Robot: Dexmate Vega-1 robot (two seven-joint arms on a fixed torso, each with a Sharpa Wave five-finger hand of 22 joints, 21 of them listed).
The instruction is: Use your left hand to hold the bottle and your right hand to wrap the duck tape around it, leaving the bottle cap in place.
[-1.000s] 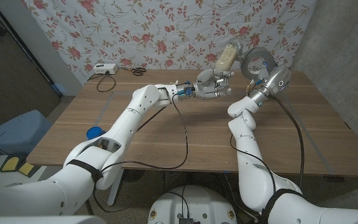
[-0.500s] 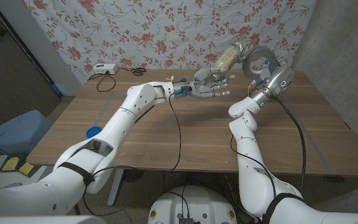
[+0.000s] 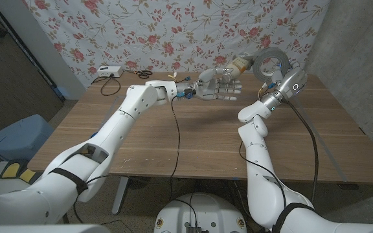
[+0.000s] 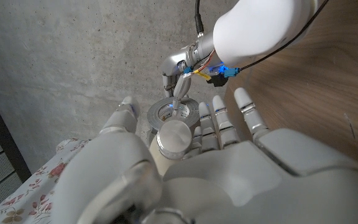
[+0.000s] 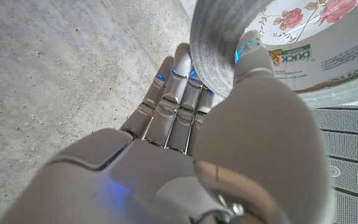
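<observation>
While left hand [image 3: 220, 90] is open beside bottle [image 3: 237, 65], right hand [image 5: 185, 130] holds tape roll [image 5: 278, 46] — printed "DUCK".

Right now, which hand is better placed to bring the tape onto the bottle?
The right hand. It already holds the grey tape roll raised beside the bottle, close to its capped end. The left hand is open beside the bottle above the table.

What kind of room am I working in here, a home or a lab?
Likely a makeshift lab or test room, not a home: a floral cloth hangs as a backdrop, bare concrete wall stands beside it, and the wooden table carries little besides a small white device.
</observation>
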